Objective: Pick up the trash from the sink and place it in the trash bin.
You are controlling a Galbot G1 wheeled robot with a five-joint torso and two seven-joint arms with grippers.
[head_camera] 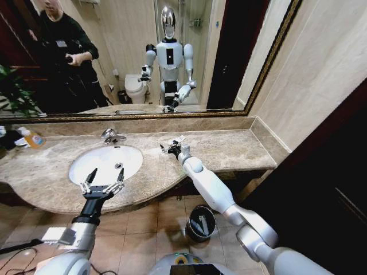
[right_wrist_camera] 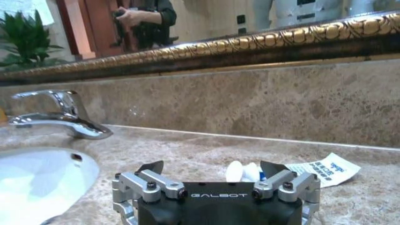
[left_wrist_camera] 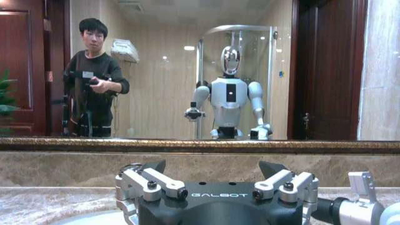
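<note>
Trash (right_wrist_camera: 245, 171), in the form of small white tubes with a blue end, is seen on the beige marble counter (head_camera: 229, 146) to the right of the sink (head_camera: 106, 162), just in front of the right gripper (head_camera: 170, 148), with a flat white printed packet (right_wrist_camera: 325, 169) lying close beside it on the counter. The right gripper is positioned low over the counter between the sink and the right wall, its fingers (right_wrist_camera: 150, 168) spread apart; from the right wrist view it cannot be told whether the tubes are touched. The left gripper (head_camera: 104, 179) is held over the near rim of the sink, fingers (left_wrist_camera: 153, 168) likewise spread, with nothing between them. The white oval basin is set in the counter with a chrome faucet (head_camera: 112, 136) at its far edge, and no loose items are visible in it from the head view. The trash bin (head_camera: 201, 223), round and black with a shiny rim, stands on the tiled floor below the counter edge, near the right arm's elbow; a few light, elongated items are seen inside it, though what they are cannot be told. A bottle with orange contents stands at the far left of the counter.
</note>
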